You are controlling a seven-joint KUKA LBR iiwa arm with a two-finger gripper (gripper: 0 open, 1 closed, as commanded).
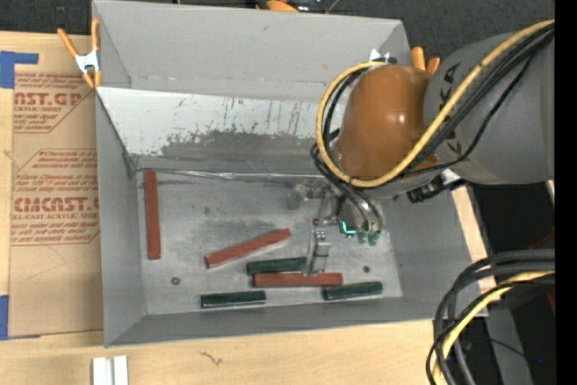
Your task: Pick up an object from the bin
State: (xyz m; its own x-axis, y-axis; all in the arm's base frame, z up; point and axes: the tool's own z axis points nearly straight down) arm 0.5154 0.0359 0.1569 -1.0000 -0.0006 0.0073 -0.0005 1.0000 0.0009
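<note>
Grey metal bin (122, 239), floor scuffed, holding six loose sticks. Arm (505, 113) reaches in from the right, with a rounded orange cover (383, 117) at the wrist and yellow-and-black cables (326, 117) looped round it. Gripper (318, 259) points down at the floor, right of centre toward the near side. Whether it is parted or closed cannot be told from this view, and nothing can be seen clamped in it. Its tip stands at the right end of the short dark green stick (275, 266), just on the far side of the near red-brown stick (293, 279), which lies flat and almost parallel to the near wall. These two lie side by side, touching or nearly so. Left red-brown stick (153, 215) lies along the left wall, well apart from the rest. Slanted red-brown stick (248, 248) lies mid-floor, its right end raised toward the far side, left of the gripper. Right dark green stick (353, 290) lies near the near-right corner. Near-left dark green stick (233, 299) lies beside the near wall.
</note>
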